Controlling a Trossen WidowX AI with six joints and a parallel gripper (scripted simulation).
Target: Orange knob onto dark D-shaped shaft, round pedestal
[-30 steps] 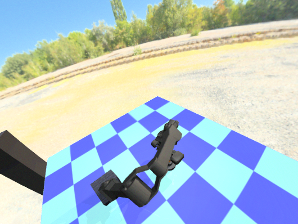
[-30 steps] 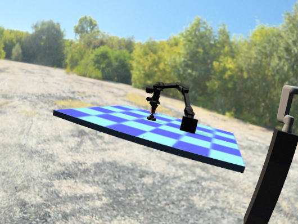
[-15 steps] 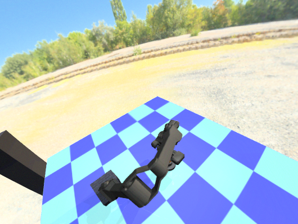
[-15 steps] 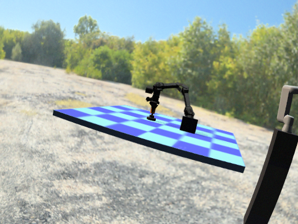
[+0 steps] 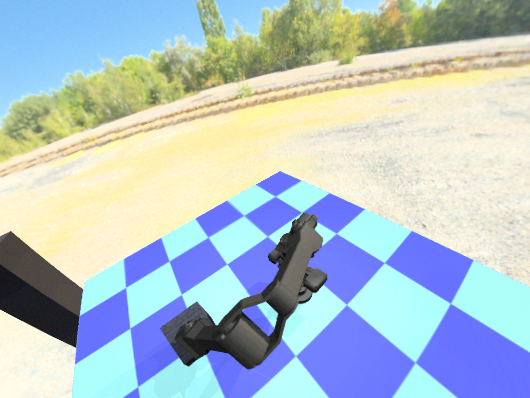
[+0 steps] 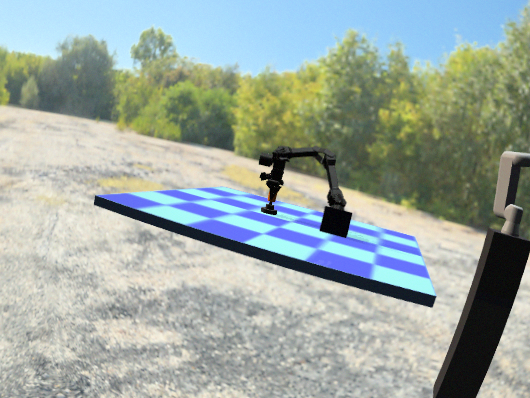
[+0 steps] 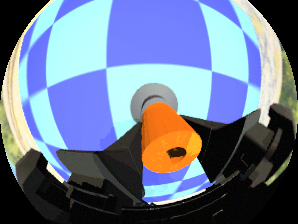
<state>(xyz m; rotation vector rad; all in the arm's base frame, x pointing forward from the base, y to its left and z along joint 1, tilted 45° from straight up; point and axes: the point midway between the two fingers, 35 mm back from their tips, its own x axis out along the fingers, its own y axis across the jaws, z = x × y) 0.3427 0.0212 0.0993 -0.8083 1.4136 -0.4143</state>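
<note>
My gripper (image 7: 160, 122) (image 6: 272, 192) is shut on the orange knob (image 7: 168, 137) (image 6: 274, 198) and holds it upright, pointing down. In the wrist view the knob's near end shows a small dark hole, and its far end covers the middle of the round grey pedestal (image 7: 147, 96) right below it. The dark shaft is hidden behind the knob there. In the exterior view the knob hangs just above the dark pedestal (image 6: 269, 209) on the checkered table (image 6: 210, 220). In the top view the arm (image 5: 290, 270) hides the knob; only the pedestal's edge (image 5: 303, 298) shows.
The arm's dark base block (image 5: 182, 325) (image 6: 335, 221) stands on the blue and cyan checkered table (image 5: 410, 310). A dark camera post (image 6: 480, 310) stands off the table at the right in the exterior view, and at the left in the top view.
</note>
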